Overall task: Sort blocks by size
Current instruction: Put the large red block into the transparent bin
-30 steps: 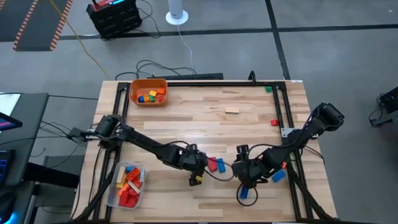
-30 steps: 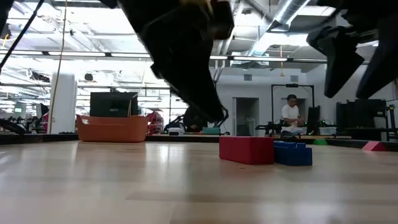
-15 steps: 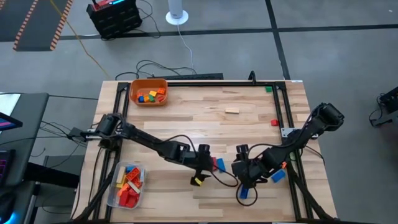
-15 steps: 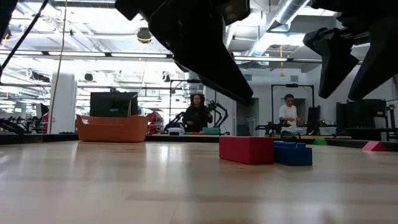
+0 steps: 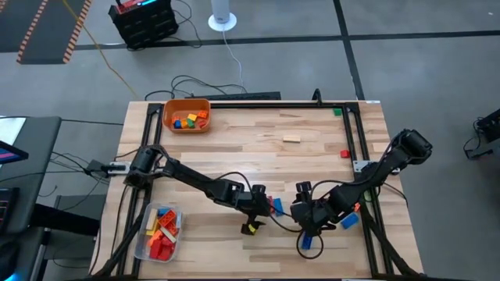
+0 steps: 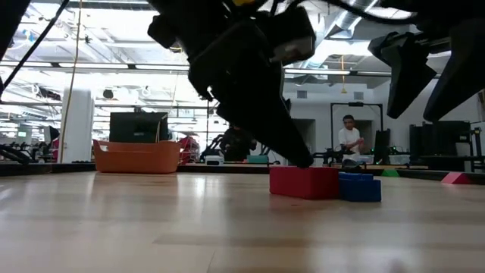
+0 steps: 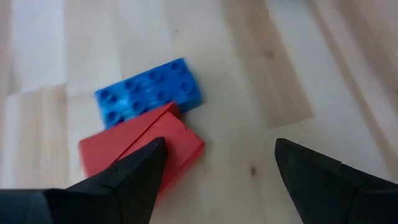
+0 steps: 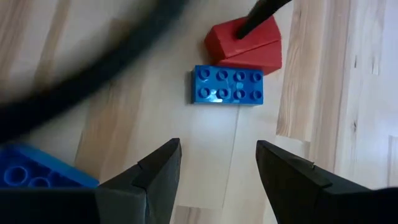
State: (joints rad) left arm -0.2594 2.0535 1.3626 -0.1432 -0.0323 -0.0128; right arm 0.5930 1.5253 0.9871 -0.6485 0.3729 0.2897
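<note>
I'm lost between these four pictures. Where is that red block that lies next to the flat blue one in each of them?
High view: red block mostly hidden under the left claw, near the table's front middle.
Low view: right of centre, on the tabletop.
Left wrist view: lower left, one finger over it.
Right wrist view: top, right of centre.
Shared landmark: the flat blue block touching it.

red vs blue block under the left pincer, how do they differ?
Colour: red block versus blue block. Top: the blue one shows two rows of four studs; the red one shows smooth faces, no studs visible. Contact: a finger of the open left pincer is at the red block's edge; the blue one is clear of it. Shared: both lie on the table, touching.
</note>
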